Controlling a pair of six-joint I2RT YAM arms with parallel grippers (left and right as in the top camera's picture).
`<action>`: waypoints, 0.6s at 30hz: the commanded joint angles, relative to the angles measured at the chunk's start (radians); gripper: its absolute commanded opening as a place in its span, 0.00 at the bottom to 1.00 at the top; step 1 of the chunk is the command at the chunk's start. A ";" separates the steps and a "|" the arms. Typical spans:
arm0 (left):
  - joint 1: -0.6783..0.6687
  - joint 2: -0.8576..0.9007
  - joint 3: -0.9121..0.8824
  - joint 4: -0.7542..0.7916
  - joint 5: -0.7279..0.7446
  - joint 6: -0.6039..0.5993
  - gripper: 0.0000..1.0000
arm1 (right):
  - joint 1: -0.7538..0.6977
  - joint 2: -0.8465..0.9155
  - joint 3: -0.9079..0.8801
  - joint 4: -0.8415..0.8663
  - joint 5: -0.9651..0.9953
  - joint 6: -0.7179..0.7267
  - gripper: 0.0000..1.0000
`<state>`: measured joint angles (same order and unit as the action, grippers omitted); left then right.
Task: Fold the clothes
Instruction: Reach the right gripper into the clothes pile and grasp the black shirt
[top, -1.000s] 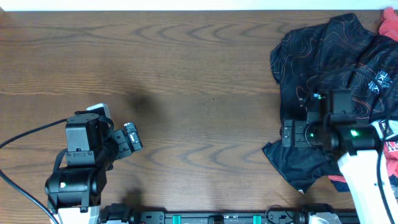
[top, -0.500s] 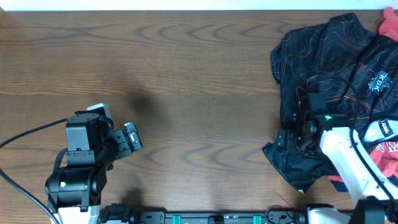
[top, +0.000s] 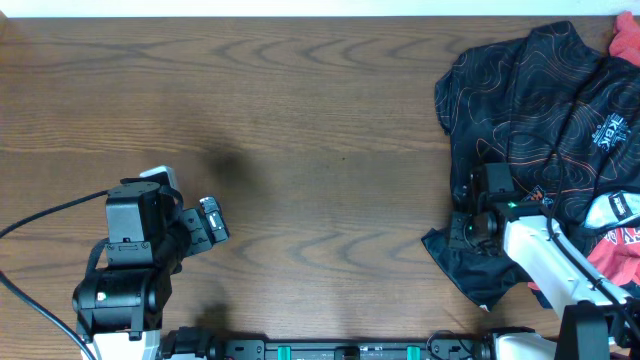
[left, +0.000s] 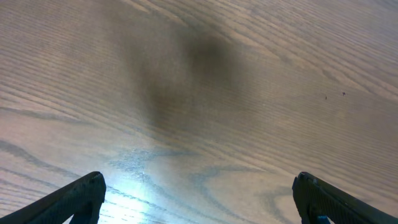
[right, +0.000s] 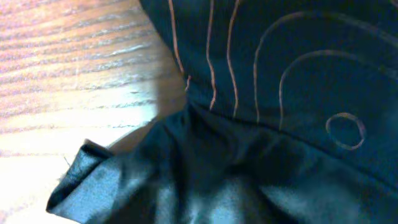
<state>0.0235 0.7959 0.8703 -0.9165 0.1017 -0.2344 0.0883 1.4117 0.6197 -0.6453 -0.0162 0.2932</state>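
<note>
Right arm (top: 530, 245) now sits lower-left than a second ago, at the near-left hem of the jersey (top: 530, 100) bunched at the worktop's (top: 320, 130) right end, probably lining up a first grab; its fingers hidden, cannot tell; left fingers (left: 74, 198) apart, idle, unmoved.

The black jersey (top: 530, 110) with thin orange contour lines and white lettering lies crumpled and unfolded at the tabletop's (top: 320, 130) far right side.
</note>
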 joint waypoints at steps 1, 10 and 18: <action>0.003 0.000 0.018 -0.002 0.003 0.012 0.98 | 0.006 0.004 -0.010 -0.001 -0.018 0.010 0.04; 0.003 0.000 0.018 -0.003 0.003 0.012 0.98 | 0.006 -0.008 0.037 -0.010 -0.167 -0.063 0.01; 0.003 0.000 0.018 -0.003 0.003 0.012 0.98 | 0.116 -0.034 0.215 -0.042 -0.391 -0.178 0.01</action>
<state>0.0235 0.7959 0.8703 -0.9165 0.1020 -0.2340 0.1390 1.4017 0.7769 -0.6907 -0.2962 0.1745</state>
